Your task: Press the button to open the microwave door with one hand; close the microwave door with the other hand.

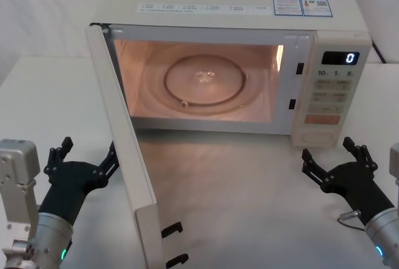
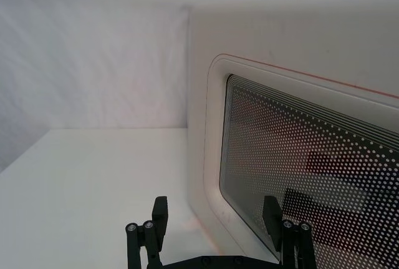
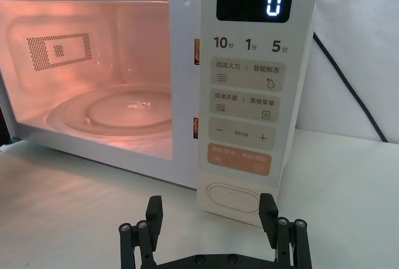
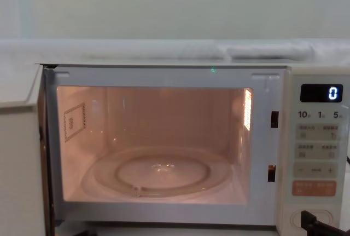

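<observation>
- Head view: microwave door (image 1: 128,156) stands open; our left gripper (image 1: 84,156), fingers spread and empty, sits just outside it.
- We should push flat against the door's outer face, swinging it fully shut.
- Right gripper (image 1: 336,156), fingers spread, waits near the button (image 1: 319,136).

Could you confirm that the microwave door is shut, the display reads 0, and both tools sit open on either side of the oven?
Not quite: the microwave door is swung wide open, as the head view shows, with the lit cavity and turntable exposed. The display does read 0, and the left tool and right tool sit open at either side.
</observation>
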### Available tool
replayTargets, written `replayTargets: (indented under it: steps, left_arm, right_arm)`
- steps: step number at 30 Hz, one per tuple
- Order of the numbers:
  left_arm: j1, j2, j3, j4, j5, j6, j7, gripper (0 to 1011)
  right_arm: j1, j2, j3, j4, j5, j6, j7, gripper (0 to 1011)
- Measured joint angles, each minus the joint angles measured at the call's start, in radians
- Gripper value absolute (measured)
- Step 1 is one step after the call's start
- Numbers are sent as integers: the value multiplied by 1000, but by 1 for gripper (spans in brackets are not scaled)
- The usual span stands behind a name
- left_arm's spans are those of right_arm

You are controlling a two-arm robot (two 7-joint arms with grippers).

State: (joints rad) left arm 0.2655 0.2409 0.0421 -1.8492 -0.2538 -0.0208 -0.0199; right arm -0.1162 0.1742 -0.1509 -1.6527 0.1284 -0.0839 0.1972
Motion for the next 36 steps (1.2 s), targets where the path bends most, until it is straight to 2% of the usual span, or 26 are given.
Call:
replayTargets:
  steps: [20,23,30,36]
  left_arm:
    - [0,0,0,0,0,0,0,1001]
    - [0,0,0,0,0,0,0,961]
    - [0,0,0,0,0,0,0,792]
    - [0,0,0,0,0,0,0,594]
  right_arm:
    - [0,0,0,0,0,0,0,1002]
    - [0,0,0,0,0,0,0,1002]
    - [0,0,0,0,0,0,0,1002]
    - [0,0,0,0,0,0,0,1002]
